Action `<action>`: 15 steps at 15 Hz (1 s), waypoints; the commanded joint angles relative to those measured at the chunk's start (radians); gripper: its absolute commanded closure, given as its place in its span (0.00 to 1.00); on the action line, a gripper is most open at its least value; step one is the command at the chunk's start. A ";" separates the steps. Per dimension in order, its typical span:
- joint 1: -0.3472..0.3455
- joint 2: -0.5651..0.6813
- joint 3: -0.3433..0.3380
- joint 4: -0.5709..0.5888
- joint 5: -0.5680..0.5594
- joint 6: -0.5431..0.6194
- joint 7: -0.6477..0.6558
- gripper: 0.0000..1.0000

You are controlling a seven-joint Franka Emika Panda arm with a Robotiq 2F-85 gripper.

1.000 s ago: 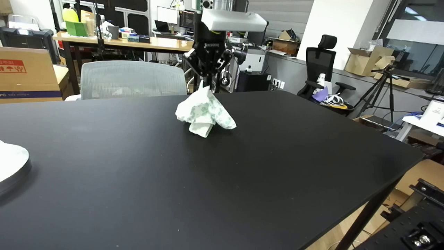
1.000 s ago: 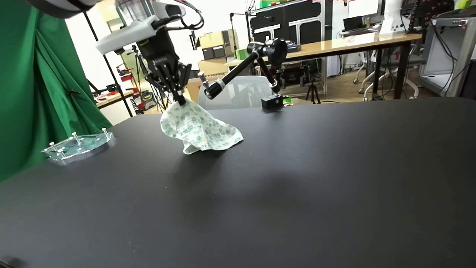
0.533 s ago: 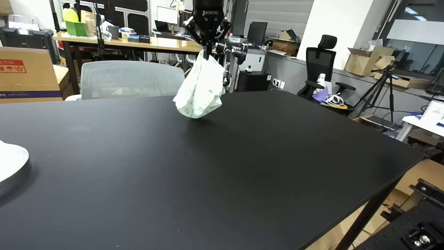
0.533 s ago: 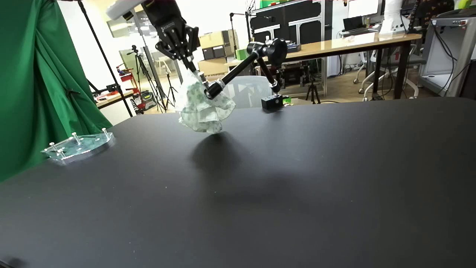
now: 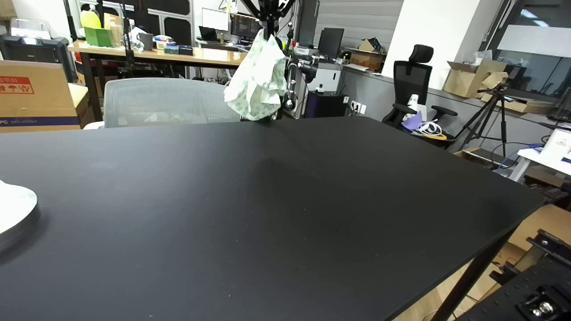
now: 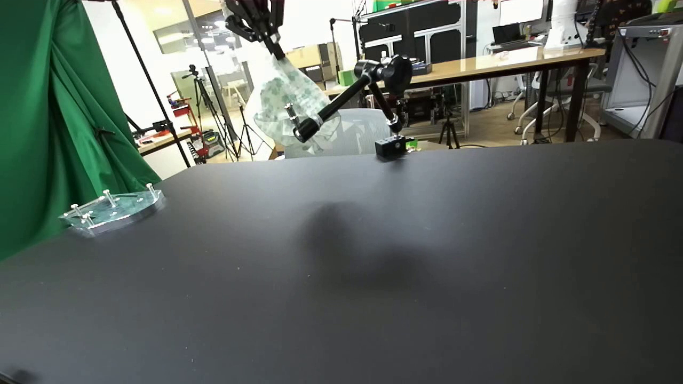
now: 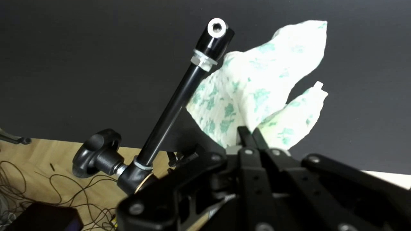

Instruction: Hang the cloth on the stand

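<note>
2 fingers (image 7: 245,138) of the gripper (image 7: 251,134) are pressed close together on a bunched peak of the cloth (image 7: 266,80), probably so that everything below falls free for draping. The cloth hangs over the table (image 6: 480,240) toward its far edge, and the hem looks lifted off the surface, likely so it can pass over the boom (image 7: 172,112) without dragging. That boom is part of what I take for the stand (image 6: 346,97), black and jointed; what seems its base (image 6: 390,145), at the table's far edge, is probably put there so the tilted boom can jut out as a hanger. In an exterior view its low free end (image 6: 307,129), to the left, crosses in front of the cloth; whether the 2 touch I cannot tell, and the hanging looks not yet done. The cloth itself is white with a pale green leafy print, thin, gathered tight at the pinch and spreading into soft uneven folds; in the wrist view 2 loose lobes reach to the right, the nearer ending in a small white tab (image 7: 318,85).
</note>
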State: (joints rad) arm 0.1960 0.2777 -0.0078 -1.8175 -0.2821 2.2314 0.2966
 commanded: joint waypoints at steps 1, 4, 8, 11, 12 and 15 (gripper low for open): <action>0.013 -0.040 0.010 0.033 -0.043 -0.080 0.057 1.00; 0.016 -0.061 0.019 0.056 -0.067 -0.120 0.085 1.00; 0.004 -0.065 0.023 0.078 -0.079 -0.160 0.113 1.00; -0.004 -0.068 0.021 0.081 -0.078 -0.178 0.122 1.00; -0.006 -0.073 0.022 0.077 -0.075 -0.190 0.118 1.00; -0.010 -0.095 0.027 0.052 -0.060 -0.222 0.107 1.00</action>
State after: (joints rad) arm 0.1935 0.2137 0.0080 -1.7548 -0.3375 2.0584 0.3767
